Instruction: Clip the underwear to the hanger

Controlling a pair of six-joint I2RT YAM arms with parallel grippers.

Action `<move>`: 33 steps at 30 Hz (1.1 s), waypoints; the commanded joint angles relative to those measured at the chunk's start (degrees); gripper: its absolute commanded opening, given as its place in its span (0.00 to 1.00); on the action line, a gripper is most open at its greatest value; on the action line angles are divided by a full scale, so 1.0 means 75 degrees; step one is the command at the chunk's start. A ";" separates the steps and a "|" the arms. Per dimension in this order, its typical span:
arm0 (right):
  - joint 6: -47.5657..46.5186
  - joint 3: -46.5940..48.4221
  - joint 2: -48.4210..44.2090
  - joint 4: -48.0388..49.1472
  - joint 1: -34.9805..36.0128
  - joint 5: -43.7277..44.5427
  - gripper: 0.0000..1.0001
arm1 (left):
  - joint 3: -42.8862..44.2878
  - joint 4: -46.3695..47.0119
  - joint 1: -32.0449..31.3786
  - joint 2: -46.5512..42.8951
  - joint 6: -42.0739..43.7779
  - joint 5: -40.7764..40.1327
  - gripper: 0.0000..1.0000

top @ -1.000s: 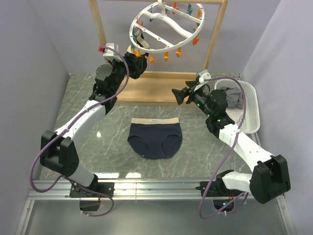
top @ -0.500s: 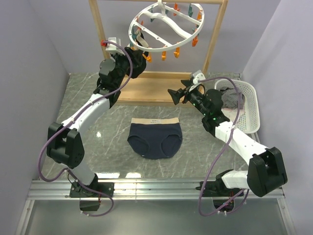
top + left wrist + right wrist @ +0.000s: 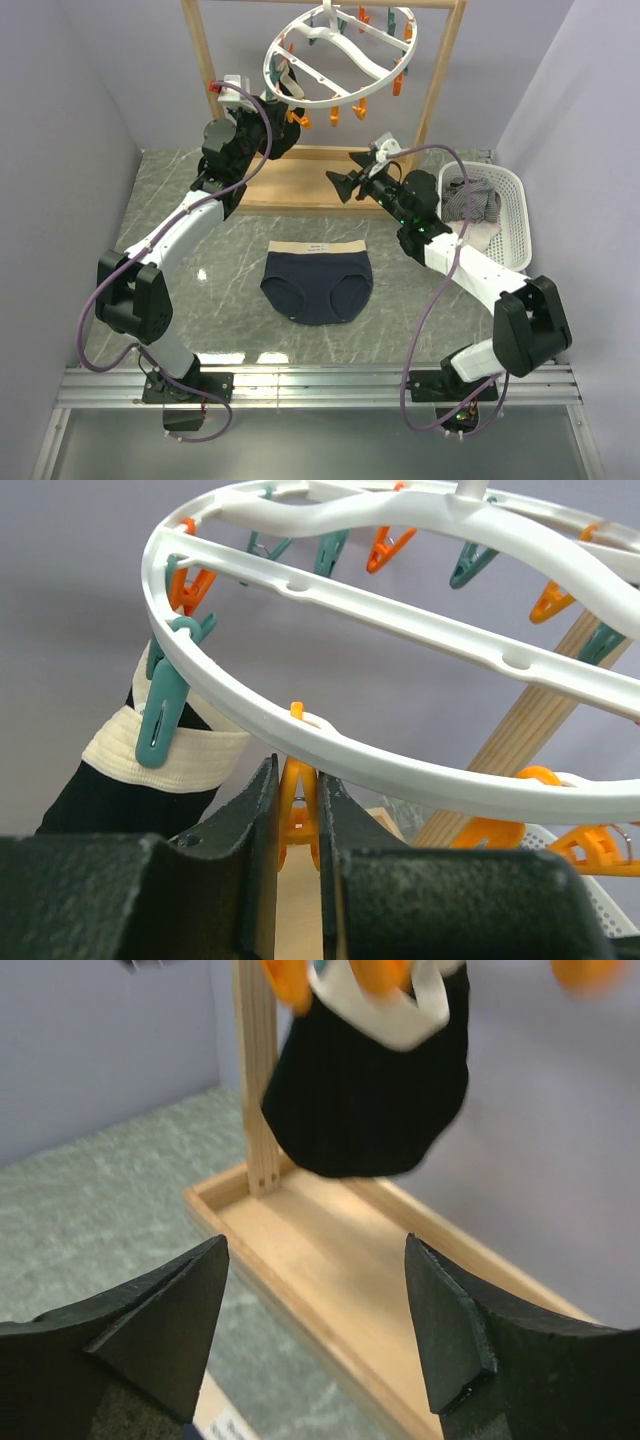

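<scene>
The navy underwear point(image 3: 318, 280) with its beige waistband lies flat on the table between the arms. The white ring hanger point(image 3: 330, 102) hangs tilted from the wooden rack. My left gripper point(image 3: 287, 124) is raised just under the ring's left rim. In the left wrist view this gripper point(image 3: 297, 777) is shut on an orange clip point(image 3: 297, 815) that hangs from the hanger rim point(image 3: 400, 765). My right gripper point(image 3: 340, 181) hovers open over the rack's base, above and behind the underwear. Nothing lies between the right gripper's point(image 3: 315, 1248) fingers.
A small black garment point(image 3: 120, 790) with a cream band hangs from a teal clip point(image 3: 165, 705) beside my left gripper; the same black garment point(image 3: 370, 1110) shows in the right wrist view. The wooden rack base point(image 3: 300, 185) and post point(image 3: 440, 80) stand behind. A white basket point(image 3: 512, 225) holds grey striped cloth point(image 3: 478, 205) at the right.
My left gripper has lifted to the ring and closed on the orange clip. My right gripper has swung left and toward the rack, staying open. The underwear has not moved.
</scene>
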 commanded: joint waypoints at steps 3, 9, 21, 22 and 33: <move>0.0040 0.1254 0.0567 0.0713 0.0392 -0.0105 0.74 | 0.0410 -0.0276 0.0044 -0.0369 -0.0149 0.0326 0.00; 0.0052 0.1724 0.0744 -0.0885 0.0427 -0.1051 0.69 | 0.0457 -0.0733 0.0044 -0.0486 -0.0020 0.0467 0.00; -0.1531 0.2578 0.2430 -0.6528 0.1775 -0.0645 0.82 | 0.0282 -0.0722 0.0068 -0.0697 -0.0020 0.0561 0.00; -0.1496 0.2719 0.2780 -0.6610 0.1775 -0.0505 0.82 | 0.0281 -0.0722 0.0079 -0.0708 -0.0031 0.0584 0.00; -0.0605 0.3810 0.4447 -0.6612 0.2231 0.1158 0.89 | 0.0352 -0.0722 0.0114 -0.0615 -0.0067 0.0667 0.00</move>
